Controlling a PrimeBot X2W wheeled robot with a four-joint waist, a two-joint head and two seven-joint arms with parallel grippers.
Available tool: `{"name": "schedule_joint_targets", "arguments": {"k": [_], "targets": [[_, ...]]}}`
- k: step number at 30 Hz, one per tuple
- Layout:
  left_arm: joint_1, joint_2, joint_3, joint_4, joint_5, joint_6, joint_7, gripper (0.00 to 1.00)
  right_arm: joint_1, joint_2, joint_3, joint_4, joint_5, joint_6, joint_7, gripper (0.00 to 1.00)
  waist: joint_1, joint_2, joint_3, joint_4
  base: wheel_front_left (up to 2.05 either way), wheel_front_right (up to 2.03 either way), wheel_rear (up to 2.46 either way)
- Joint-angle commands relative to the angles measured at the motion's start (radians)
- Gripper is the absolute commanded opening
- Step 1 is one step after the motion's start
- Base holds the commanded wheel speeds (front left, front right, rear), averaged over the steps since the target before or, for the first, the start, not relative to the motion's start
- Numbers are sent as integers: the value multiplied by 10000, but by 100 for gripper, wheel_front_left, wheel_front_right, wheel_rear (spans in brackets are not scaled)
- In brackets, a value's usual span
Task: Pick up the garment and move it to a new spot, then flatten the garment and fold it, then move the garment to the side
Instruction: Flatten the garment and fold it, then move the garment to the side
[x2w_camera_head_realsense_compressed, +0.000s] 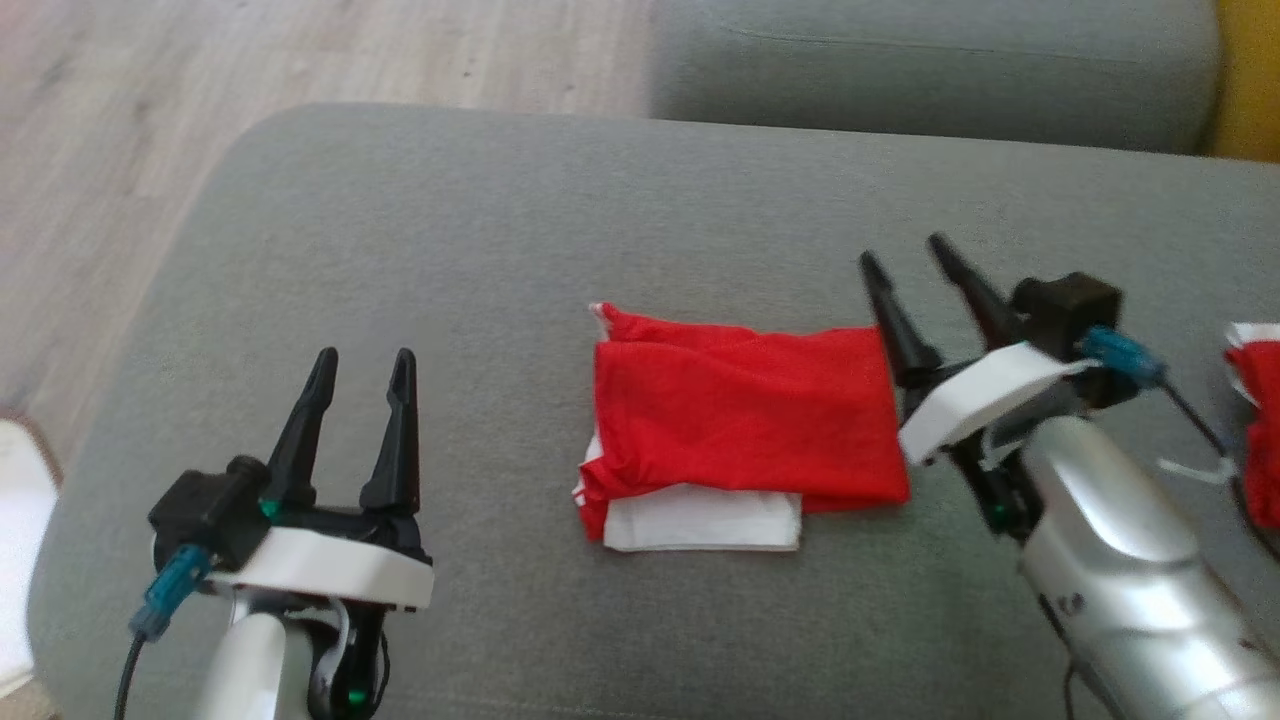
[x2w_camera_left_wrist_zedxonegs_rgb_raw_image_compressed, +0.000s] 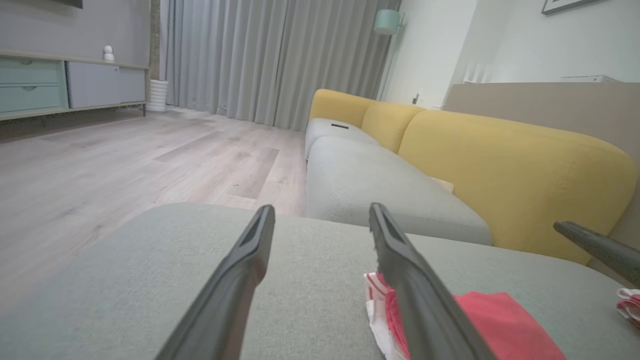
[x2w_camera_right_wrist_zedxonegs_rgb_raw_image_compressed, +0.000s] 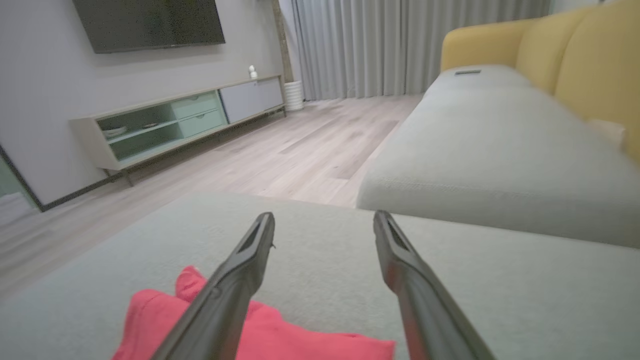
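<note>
The garment (x2w_camera_head_realsense_compressed: 735, 425) is red with white trim, folded into a rough rectangle in the middle of the grey cushion (x2w_camera_head_realsense_compressed: 480, 250). Its white layer sticks out at the near edge. My left gripper (x2w_camera_head_realsense_compressed: 360, 365) hovers open to the garment's left, well apart from it, nothing between its fingers. My right gripper (x2w_camera_head_realsense_compressed: 905, 250) stands open just off the garment's right edge, fingers empty. The left wrist view has the garment (x2w_camera_left_wrist_zedxonegs_rgb_raw_image_compressed: 492, 320) low on the right, behind the right finger. In the right wrist view the garment (x2w_camera_right_wrist_zedxonegs_rgb_raw_image_compressed: 280, 335) lies below the left finger.
Another red and white cloth (x2w_camera_head_realsense_compressed: 1262, 420) lies at the cushion's right edge. Beyond the cushion is a second grey seat (x2w_camera_head_realsense_compressed: 930, 70) with a yellow backrest (x2w_camera_left_wrist_zedxonegs_rgb_raw_image_compressed: 505, 165). Wooden floor (x2w_camera_head_realsense_compressed: 150, 130) drops off to the left and far side.
</note>
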Motion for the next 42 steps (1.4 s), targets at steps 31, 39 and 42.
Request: {"name": "schedule_joint_targets", "arguments": {"k": [31, 39, 42], "targets": [[-221, 49, 47, -433, 305, 358, -51, 100, 3657, 1480, -3931, -4065, -4171, -9, -66, 100, 0, 0, 295, -1251, 0, 0, 0], [-442, 49, -210, -390, 209, 323, -51, 100, 3225, 1482, -3275, -3336, -4119, -9, 521, 100, 0, 0, 730, -915, 0, 0, 0], [-568, 49, -326, -352, 179, 310, -51, 100, 2918, 1482, -3109, -2778, -3992, -9, 944, 100, 0, 0, 928, -761, 0, 0, 0]]}}
